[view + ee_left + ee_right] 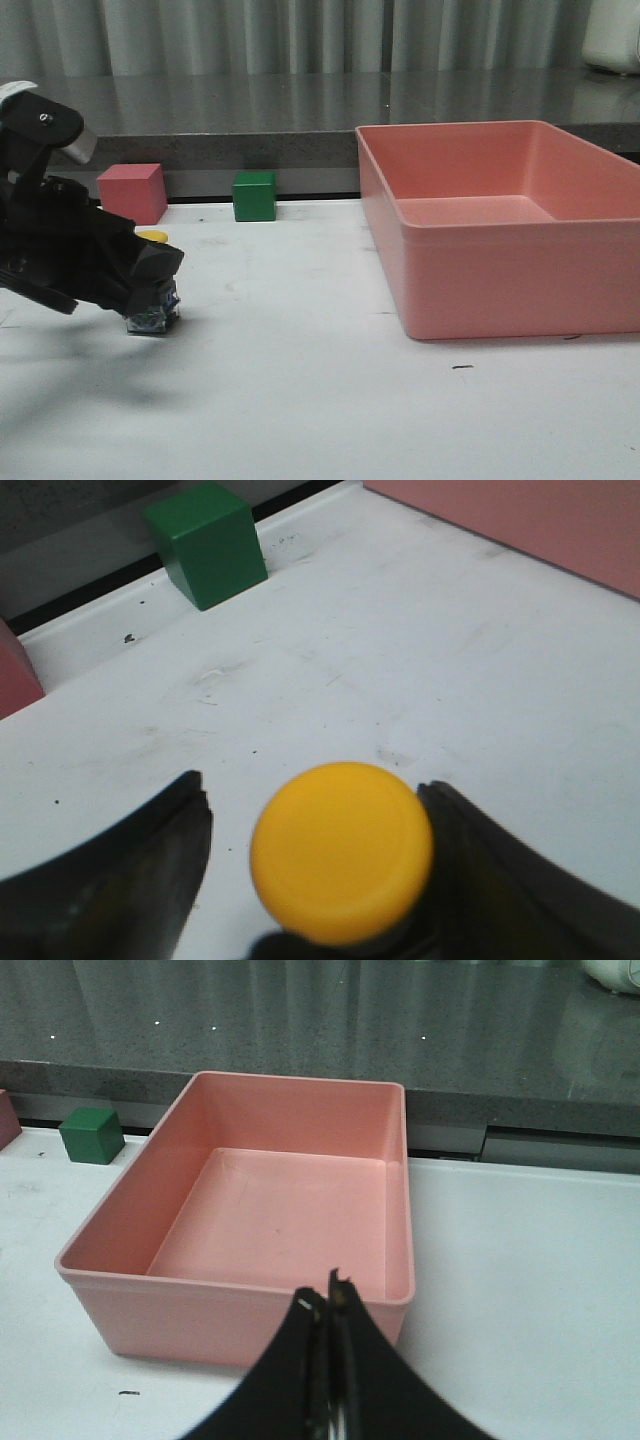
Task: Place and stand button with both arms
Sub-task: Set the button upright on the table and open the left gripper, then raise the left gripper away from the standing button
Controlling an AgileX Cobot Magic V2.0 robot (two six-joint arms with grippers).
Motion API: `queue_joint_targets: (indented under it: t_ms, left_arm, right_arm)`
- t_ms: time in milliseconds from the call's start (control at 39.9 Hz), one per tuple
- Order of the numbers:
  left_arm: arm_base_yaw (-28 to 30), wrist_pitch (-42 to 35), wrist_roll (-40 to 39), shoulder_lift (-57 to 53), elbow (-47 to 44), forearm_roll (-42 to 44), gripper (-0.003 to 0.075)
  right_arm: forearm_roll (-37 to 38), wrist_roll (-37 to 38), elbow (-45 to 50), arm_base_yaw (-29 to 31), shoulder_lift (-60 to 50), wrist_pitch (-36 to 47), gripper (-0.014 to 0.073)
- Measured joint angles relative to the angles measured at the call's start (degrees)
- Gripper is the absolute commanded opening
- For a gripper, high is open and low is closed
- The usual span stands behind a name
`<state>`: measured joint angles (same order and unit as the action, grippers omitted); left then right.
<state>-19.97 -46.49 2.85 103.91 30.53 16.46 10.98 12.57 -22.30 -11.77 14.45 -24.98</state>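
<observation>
Writing or brand marks show nowhere that I can read: nothing legible on the button (342, 852), on the cubes or on the bin.

Nearest to me, in my left wrist view, the button's yellow mushroom cap is round, smooth and unmarked, filling the gap between my left gripper (315, 860) fingers. One finger (480, 870) lies right against the cap's edge; the other finger (150, 865) stands a little apart from it. Whether I am truly pinching the body below the cap I cannot tell, since the cap hides it.

From the front, my left gripper (150, 285) is tilted down over the button (152, 318), whose grey, glinting base rests on the white table (320, 400) at the left side. A sliver of yellow shows just behind my gripper.

My right gripper (328, 1305) has its fingers pressed together with nothing between them, hanging before the near wall of the pink bin (240, 1310).

Farther back, the bin (500, 270) sits on the right side of the table. Beyond the button, near the table's far edge, stand a pink cube (132, 192) and a green cube (254, 195), apart from each other.
</observation>
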Motion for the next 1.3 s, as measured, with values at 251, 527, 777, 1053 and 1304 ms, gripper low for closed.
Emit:
queue_joint_targets:
  t_ms: [251, 527, 777, 1053, 1304]
  left_arm:
    - [0.00, 0.27, 0.00, -1.81, 0.00, 0.00, 0.0505]
    - [-0.12, 9.31, -0.12, -11.83, -0.03, 0.00, 0.0475]
    - [-4.42, 24.38, -4.25, -26.69, -0.13, -0.84, 0.0260]
    - [-10.95, 39.52, -12.02, -43.78, -0.47, -1.04, 0.0043]
    - [-13.82, 57.63, -12.37, -60.89, -0.51, -7.41, -0.0020]
  right_arm:
    - [0.09, 0.00, 0.00, 0.00, 0.00, 0.00, -0.0071]
    - [0.09, 0.00, 0.00, 0.00, 0.00, 0.00, -0.0071]
    - [0.09, 0.00, 0.00, 0.00, 0.00, 0.00, -0.0071]
    - [0.09, 0.00, 0.00, 0.00, 0.00, 0.00, -0.0071]
    - [0.09, 0.00, 0.00, 0.00, 0.00, 0.00, -0.0071]
